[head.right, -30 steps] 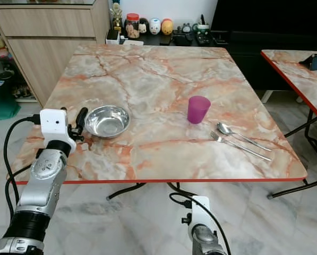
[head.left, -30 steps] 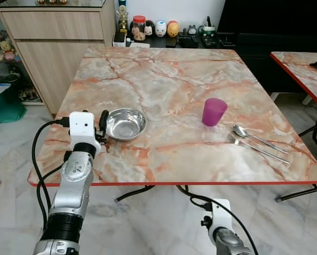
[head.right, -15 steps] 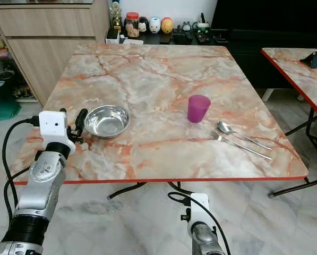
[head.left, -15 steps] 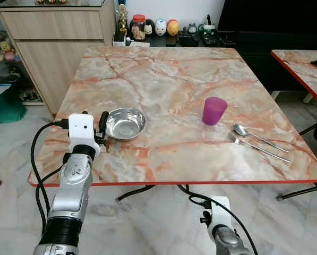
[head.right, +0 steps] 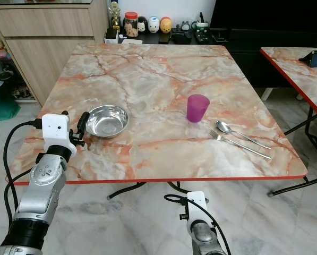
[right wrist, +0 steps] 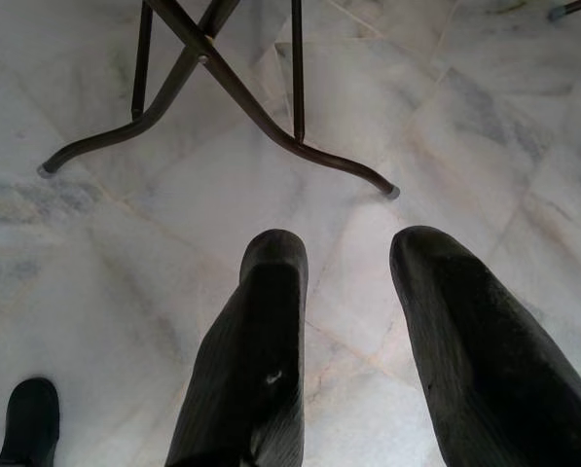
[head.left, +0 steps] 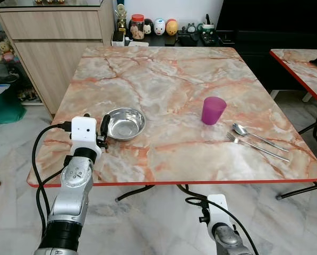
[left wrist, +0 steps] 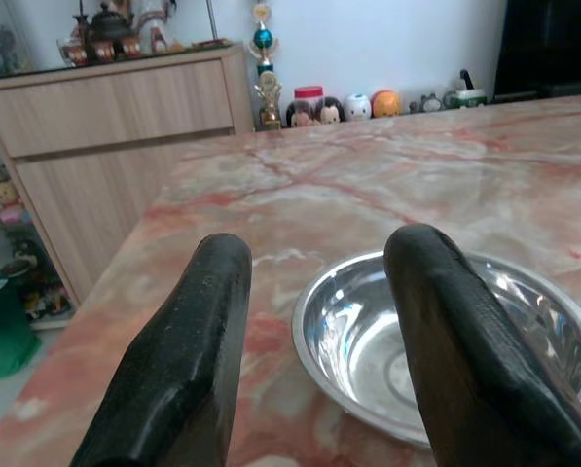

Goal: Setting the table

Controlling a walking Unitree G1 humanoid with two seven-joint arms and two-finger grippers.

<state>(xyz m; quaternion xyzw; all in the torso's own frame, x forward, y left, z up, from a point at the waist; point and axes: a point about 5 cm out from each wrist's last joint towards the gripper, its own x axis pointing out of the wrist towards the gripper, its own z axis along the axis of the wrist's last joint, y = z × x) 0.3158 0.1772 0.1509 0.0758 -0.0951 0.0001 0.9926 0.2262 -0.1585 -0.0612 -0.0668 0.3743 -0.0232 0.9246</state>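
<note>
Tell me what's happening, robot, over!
Left gripper open at the bowl rim, not gripping. Right gripper open, hanging over the floor. Cup, spoon, fork on table. Nothing in the way.

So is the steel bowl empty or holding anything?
Empty: the bowl sits upright on the table, its shiny inside bare in the left wrist view.

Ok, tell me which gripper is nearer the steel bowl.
Left. The left gripper is open at the steel bowl's near-left rim, above the table. The right gripper hangs below the table edge, over the floor.
</note>
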